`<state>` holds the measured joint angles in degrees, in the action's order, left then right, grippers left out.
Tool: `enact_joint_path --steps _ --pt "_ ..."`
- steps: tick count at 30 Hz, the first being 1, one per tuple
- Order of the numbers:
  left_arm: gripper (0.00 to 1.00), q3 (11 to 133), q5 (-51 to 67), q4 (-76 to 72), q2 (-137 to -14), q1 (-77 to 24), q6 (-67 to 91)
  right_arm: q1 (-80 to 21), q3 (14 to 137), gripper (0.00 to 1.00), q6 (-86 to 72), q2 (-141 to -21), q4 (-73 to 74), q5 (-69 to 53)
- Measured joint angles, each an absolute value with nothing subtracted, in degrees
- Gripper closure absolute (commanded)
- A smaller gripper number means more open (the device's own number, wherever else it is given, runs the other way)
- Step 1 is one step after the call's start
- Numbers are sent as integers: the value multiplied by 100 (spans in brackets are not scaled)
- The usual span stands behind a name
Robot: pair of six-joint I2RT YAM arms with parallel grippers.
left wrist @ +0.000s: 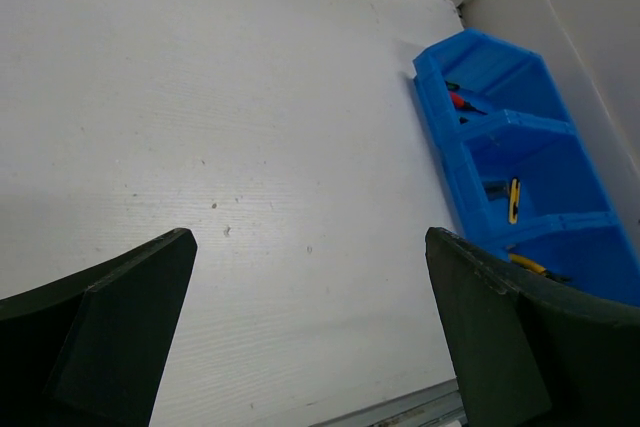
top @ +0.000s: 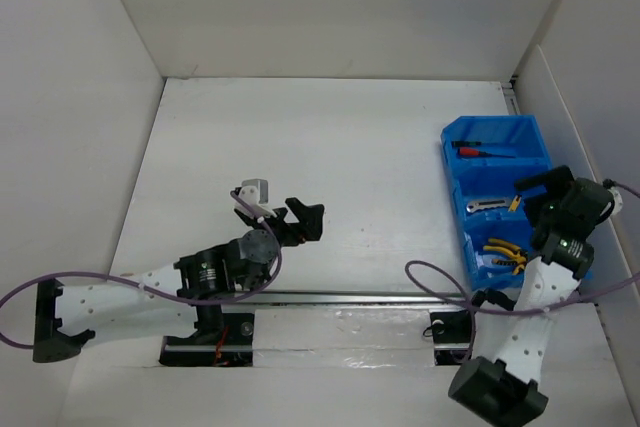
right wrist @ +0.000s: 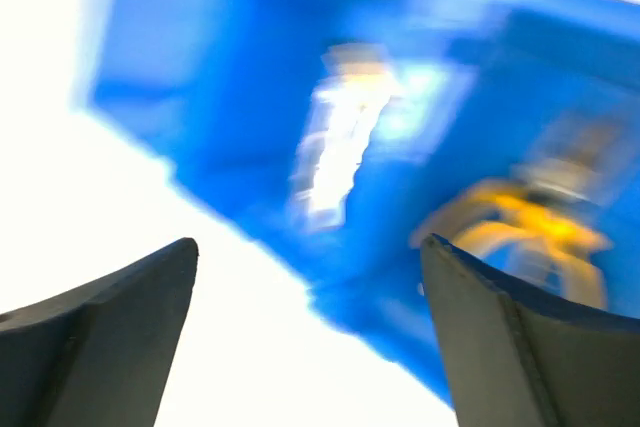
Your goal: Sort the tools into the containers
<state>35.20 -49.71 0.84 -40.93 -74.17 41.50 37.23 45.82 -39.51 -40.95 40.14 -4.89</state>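
right tool (top: 540, 197) jaws apart, empty, hovers at the blue bin's (top: 449, 159) right rim | left tool (top: 303, 219) apart, empty, well left | pliers (top: 505, 252) in near compartment, knife (top: 488, 204) middle, screwdrivers (top: 482, 150) far, all lying left-right | your right tool is nearer

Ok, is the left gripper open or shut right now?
Open: the left gripper shows both fingers wide apart, only bare table between them.

Blurred blue bin (right wrist: 200, 77), yellow pliers (right wrist: 520, 215)
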Motion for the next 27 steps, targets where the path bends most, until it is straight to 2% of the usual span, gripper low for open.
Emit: enact_joint_path --steps 4,7,13,16,20,23,27 --pt "1 3793 -5019 211 -4591 -7417 4088 2421 4775 0 -3695 -3387 3404 -1072" --pt "1 4346 -5164 545 -5155 -7417 4077 1319 5225 0 -3527 -3142 3212 -1046" --pt "1 5159 -5481 635 -5655 -7417 3771 -652 5551 0 -3131 -3361 2740 -786" --pt "1 5190 -5509 515 -5592 -7358 3450 -1767 5489 0 -2919 -3970 2604 -257" --pt "1 5212 -5489 502 -5437 -7192 3083 -3695 4877 0 -2740 -4397 2421 1050" --pt "1 5186 -5489 519 -5111 -7150 2945 -4821 4322 0 -2641 -4112 2364 1634" --pt "1 4897 -5487 539 -4333 -7150 2891 -5603 4032 0 -2517 -3192 2053 1979"
